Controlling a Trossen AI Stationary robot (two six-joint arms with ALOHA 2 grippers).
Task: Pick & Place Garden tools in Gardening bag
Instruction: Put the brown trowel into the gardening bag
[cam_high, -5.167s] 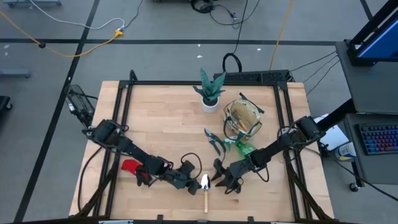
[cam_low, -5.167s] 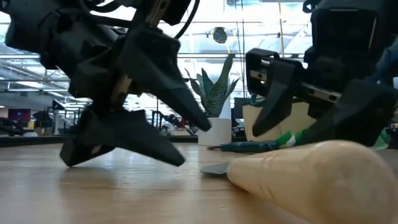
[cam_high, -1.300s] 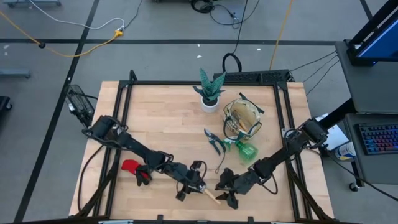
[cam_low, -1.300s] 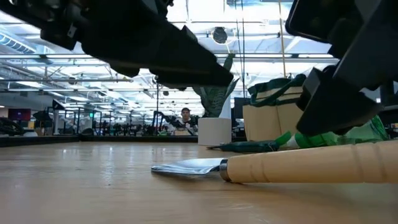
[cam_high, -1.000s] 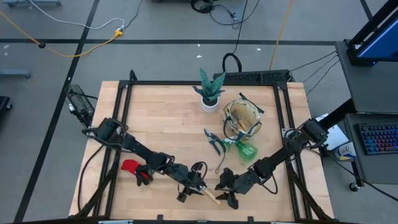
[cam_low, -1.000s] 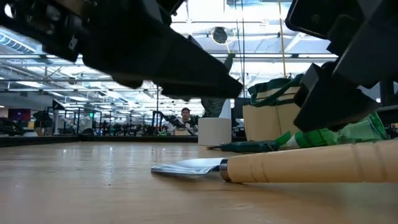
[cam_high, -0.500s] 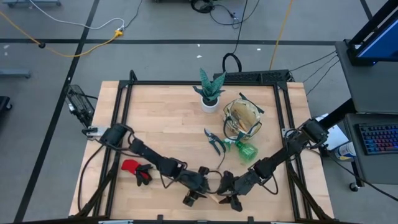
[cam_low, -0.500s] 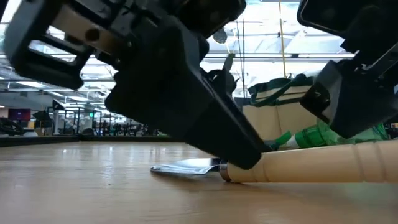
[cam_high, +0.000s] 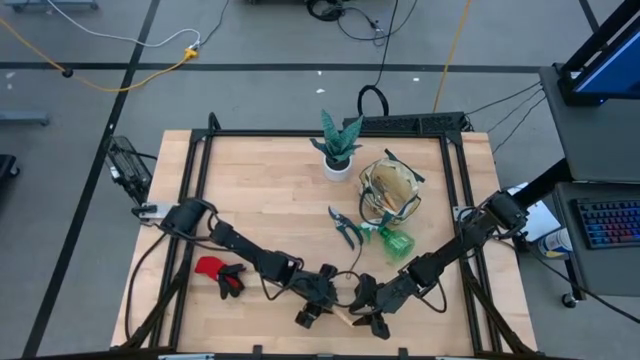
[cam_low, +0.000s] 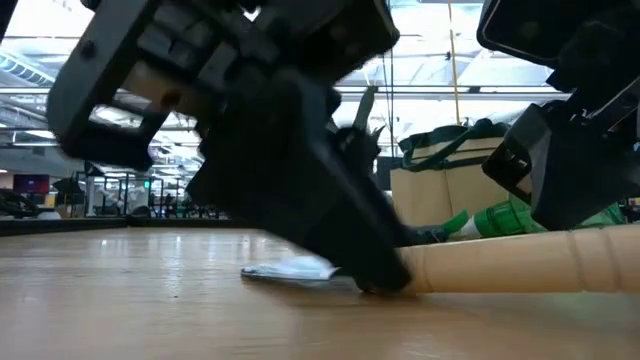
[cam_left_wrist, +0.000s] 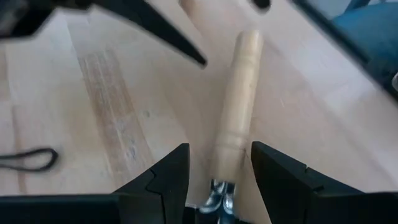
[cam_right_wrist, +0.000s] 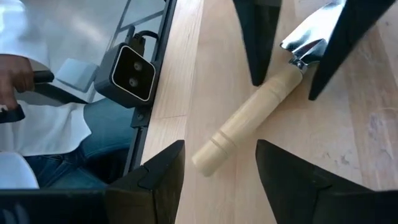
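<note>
A trowel with a pale wooden handle (cam_left_wrist: 239, 93) and a metal blade (cam_right_wrist: 311, 31) lies flat on the table near its near edge (cam_high: 342, 318). My left gripper (cam_high: 328, 304) is open and low over it. Its fingers stand on either side of the handle's blade end (cam_left_wrist: 221, 149). My right gripper (cam_high: 372, 312) is open, and the handle's free end (cam_right_wrist: 208, 158) lies just ahead of its fingers. The beige bag (cam_high: 390, 188) stands at the back right, with tool handles inside it. Dark shears (cam_high: 345, 228), a green spray bottle (cam_high: 393, 242) and red-and-black gloves (cam_high: 218, 272) lie on the table. My left gripper comes down slanting from the table's left, its fingers (cam_low: 375, 270) across the trowel at the metal collar (cam_left_wrist: 217, 186) where handle meets blade. I cannot tell whether they touch it. The trowel lies flat on the table.
A green plant in a white pot (cam_high: 338, 152) stands at the far middle. A thin dark cord (cam_left_wrist: 25, 158) lies on the wood near the left gripper. A small camera unit (cam_right_wrist: 134, 73) sits on the table's edge rail. A seated person's sleeve and legs (cam_right_wrist: 43, 130) show beyond that edge.
My left gripper has gone toward the table's right edge, from beside the trowel to over it. Its open fingers now stand around the trowel's collar. My right gripper and the trowel's handle have moved a little.
</note>
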